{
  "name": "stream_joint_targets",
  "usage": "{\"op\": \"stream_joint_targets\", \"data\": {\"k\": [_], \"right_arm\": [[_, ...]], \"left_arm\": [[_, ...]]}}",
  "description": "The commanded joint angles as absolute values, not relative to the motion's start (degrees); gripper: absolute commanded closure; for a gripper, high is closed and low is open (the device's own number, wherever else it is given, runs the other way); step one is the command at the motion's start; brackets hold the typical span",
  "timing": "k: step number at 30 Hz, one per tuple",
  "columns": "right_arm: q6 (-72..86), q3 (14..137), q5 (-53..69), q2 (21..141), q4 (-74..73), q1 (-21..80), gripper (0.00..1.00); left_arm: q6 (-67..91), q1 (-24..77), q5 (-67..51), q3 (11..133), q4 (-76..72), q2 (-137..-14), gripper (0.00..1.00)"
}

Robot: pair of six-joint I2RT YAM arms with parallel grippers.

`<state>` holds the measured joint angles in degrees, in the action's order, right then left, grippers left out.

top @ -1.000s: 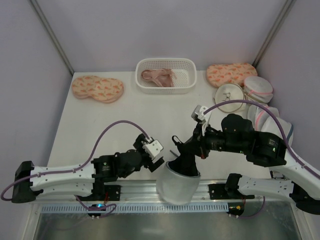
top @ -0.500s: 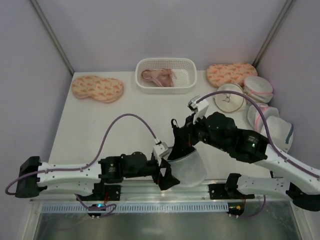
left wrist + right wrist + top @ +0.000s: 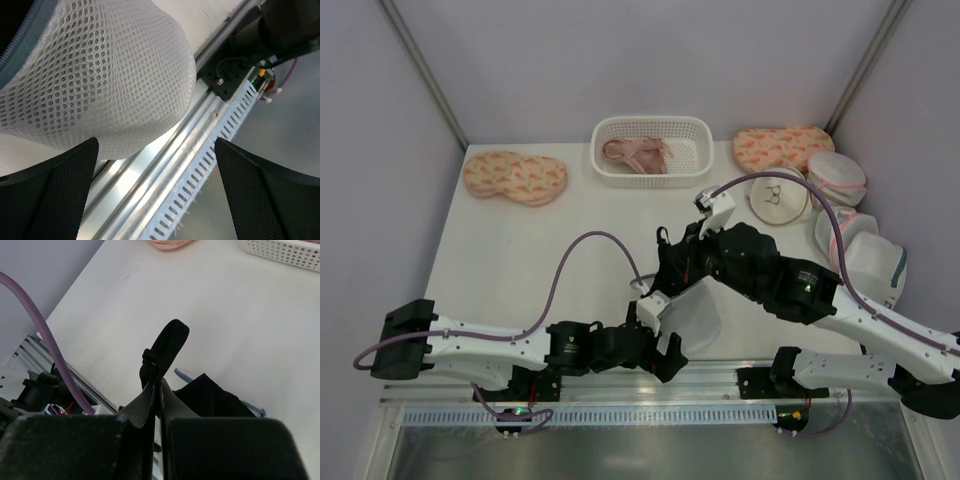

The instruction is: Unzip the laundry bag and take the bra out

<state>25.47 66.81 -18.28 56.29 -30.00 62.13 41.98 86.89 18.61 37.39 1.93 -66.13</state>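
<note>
The laundry bag, a translucent white-grey mesh dome, lies near the table's front edge between the arms. It fills the upper left of the left wrist view. My right gripper is above its far-left rim, shut on a thin black strap of the black bra. The strap sticks up past the fingertips and the black fabric hangs below, over the bag's grey zip edge. My left gripper is open wide at the bag's near-left side, with nothing between its fingers, above the rail.
A white basket at the back holds a pale pink bra. Orange patterned pads lie at back left and back right. Other mesh bags and a flat round bag sit at the right. An aluminium rail runs along the near edge.
My right gripper has moved away from the front edge with the black strap. The bag shifted with it. My left gripper has moved right, to the bag's near side.
</note>
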Motion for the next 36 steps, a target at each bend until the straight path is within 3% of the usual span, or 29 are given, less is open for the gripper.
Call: {"op": "stream_joint_targets", "data": {"k": [1, 10, 13, 21, 23, 24, 36], "right_arm": [[27.4, 65.7, -18.0, 54.7, -25.2, 62.0, 0.96], [28.8, 63.8, -14.7, 54.0, -23.1, 62.1, 0.96], [29.3, 63.2, -13.5, 53.9, -22.9, 62.0, 0.96], [28.7, 63.8, -16.5, 52.6, -24.0, 62.1, 0.96], [28.6, 64.0, -19.0, 52.2, -24.3, 62.0, 0.96], [28.4, 64.2, -20.0, 51.9, -24.9, 62.0, 0.96], [27.0, 66.3, -37.3, 50.1, -27.7, 61.9, 0.96]], "left_arm": [[42.4, 87.0, 27.5, 40.7, 3.3, -69.0, 0.01], [40.4, 87.0, 39.6, 46.1, 6.2, -78.4, 0.01], [40.4, 86.9, 40.3, 45.4, 5.1, -79.1, 0.1], [40.4, 87.0, 38.0, 44.1, 5.0, -77.0, 0.57], [40.6, 86.9, 37.5, 43.8, 5.3, -76.1, 0.94], [40.9, 86.9, 37.4, 43.2, 5.4, -75.9, 1.0], [42.5, 86.9, 34.2, 39.2, 6.2, -72.6, 1.0]]}}
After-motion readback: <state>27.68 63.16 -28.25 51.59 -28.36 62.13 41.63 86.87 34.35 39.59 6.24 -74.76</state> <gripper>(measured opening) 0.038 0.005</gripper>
